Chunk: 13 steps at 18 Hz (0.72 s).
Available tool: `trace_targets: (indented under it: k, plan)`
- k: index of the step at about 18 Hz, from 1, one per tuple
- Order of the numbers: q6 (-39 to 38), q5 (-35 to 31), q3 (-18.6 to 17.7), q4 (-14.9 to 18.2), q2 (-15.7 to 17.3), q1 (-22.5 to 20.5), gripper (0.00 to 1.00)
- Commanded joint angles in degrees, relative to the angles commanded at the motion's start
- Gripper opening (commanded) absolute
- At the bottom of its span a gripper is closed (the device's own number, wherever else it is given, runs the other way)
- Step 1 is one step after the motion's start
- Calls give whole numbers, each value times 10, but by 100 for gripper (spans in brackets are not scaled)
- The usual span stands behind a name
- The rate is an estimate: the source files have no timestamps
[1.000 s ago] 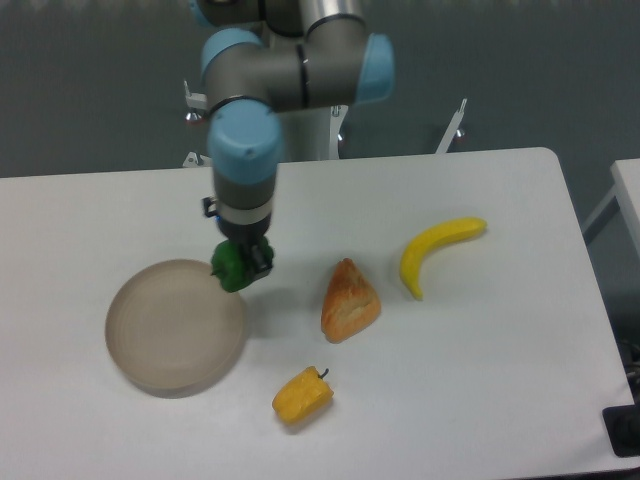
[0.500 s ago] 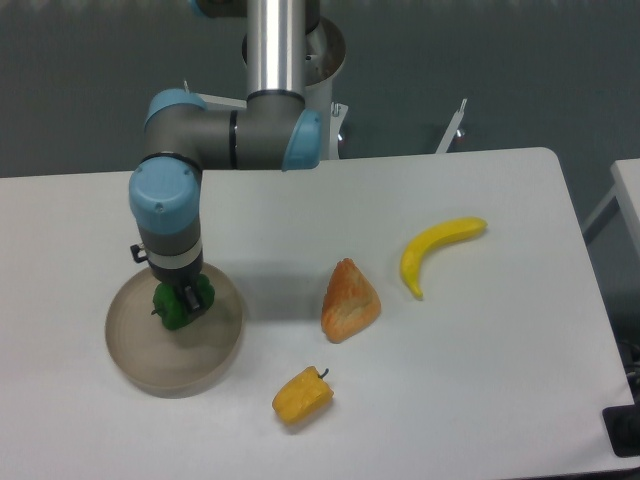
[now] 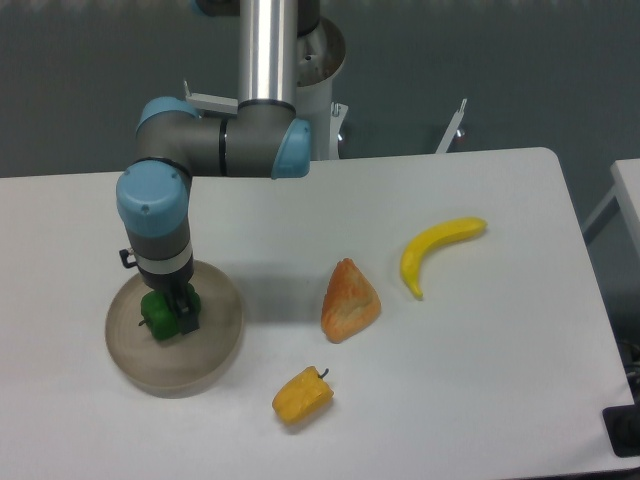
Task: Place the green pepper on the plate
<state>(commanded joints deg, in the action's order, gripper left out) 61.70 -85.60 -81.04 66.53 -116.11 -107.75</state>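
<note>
now the hand (image 3: 170,318) releases the green pepper (image 3: 160,313), seemingly resting on the plate (image 3: 215,350).

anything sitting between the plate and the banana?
Yes, in the fixed camera view the orange-brown wedge-shaped pastry lies on the table between the plate and the banana. The yellow pepper sits nearer the camera, off that line.

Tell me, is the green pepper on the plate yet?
Over it, yes. The green pepper sits inside the plate rim, with the claw around it. Whether it touches down, cannot tell.
</note>
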Motion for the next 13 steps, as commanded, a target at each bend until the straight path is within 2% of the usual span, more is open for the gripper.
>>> trace_targets:
  k: [4,9,13]
  plan:
    - [50,0,-11,11,35,-73,100]
    - [190,0,-12,96,71,-177,100]
    - [302,-1,-12,134,82,-245,100]
